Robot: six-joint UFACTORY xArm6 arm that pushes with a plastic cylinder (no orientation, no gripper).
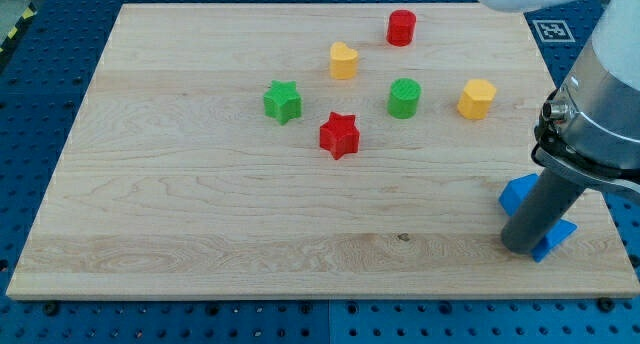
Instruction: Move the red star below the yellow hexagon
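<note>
The red star [339, 135] lies near the middle of the wooden board [200, 204]. The yellow hexagon [477, 99] sits to its right and a little higher, at the view's right. My tip [522, 248] rests at the board's lower right, far to the right of and below the red star, and below the yellow hexagon. It stands between two blue blocks, one at its upper left [516, 193] and one at its lower right [553, 238], both partly hidden by the rod.
A green star [283, 101] lies left of the red star. A green cylinder [404, 98] stands between the red star and the yellow hexagon. A yellow heart-like block [343, 60] and a red cylinder [401, 27] sit toward the view's top.
</note>
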